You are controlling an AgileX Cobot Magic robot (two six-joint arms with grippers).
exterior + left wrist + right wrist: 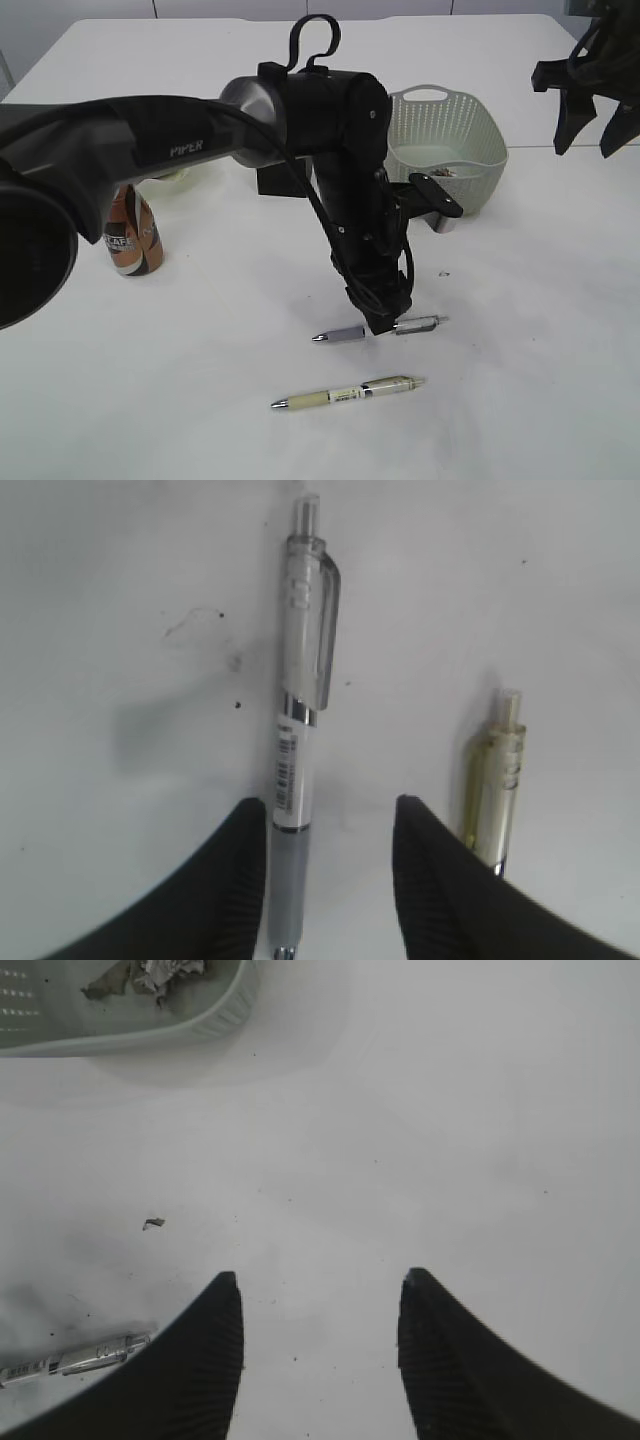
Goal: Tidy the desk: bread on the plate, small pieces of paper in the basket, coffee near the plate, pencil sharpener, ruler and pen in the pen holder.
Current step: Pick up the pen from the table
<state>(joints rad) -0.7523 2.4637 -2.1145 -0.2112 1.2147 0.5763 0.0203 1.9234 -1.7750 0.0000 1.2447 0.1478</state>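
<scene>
Exterior view | basket (455, 140): paper scraps (462, 172) inside; both arms' fingers (235, 880) apart

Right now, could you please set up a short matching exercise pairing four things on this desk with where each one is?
Things:
1. grey pen
2. yellowish pen
3. coffee
4. crumpled paper

Places:
A. inside the basket
B. far left, standing upright
C. between the left end effector fingers
D. nearest the camera, lying untouched

Pairs: 1-C, 2-D, 3-B, 4-A
</scene>
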